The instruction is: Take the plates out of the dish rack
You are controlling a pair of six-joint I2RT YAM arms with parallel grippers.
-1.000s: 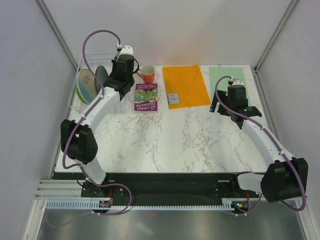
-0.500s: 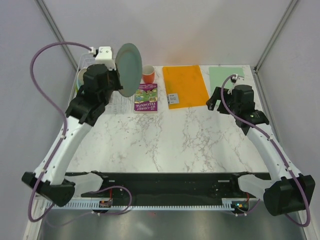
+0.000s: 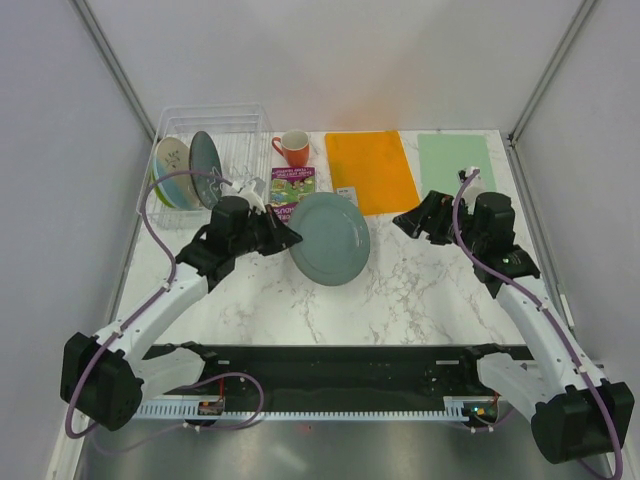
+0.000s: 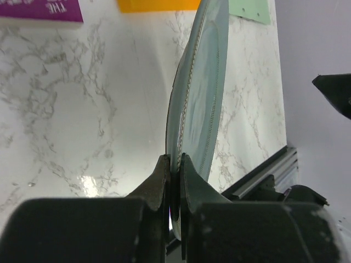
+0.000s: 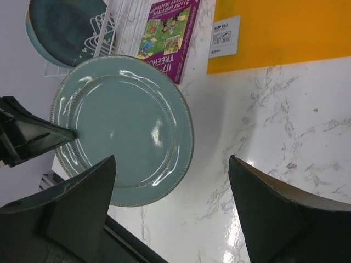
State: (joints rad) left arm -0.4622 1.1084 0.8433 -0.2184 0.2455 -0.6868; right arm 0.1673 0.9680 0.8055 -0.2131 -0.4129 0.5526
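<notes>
The left jaws clamp the rim of one grey-green plate (image 3: 328,238) over the surface (image 3: 400,290), the right jaws gape wide and empty, and a teal plate (image 3: 205,165) and a cream plate (image 3: 168,172) are left in the dish rack (image 3: 215,110).

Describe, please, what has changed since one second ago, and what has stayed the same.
The left gripper, shut on the rim of the grey-green plate, lifted it out of the dish rack and carried it right and nearer, over the middle of the table. The right gripper, open, moved left toward it. The other plates in the rack, the orange mug and the book stayed in place.
</notes>
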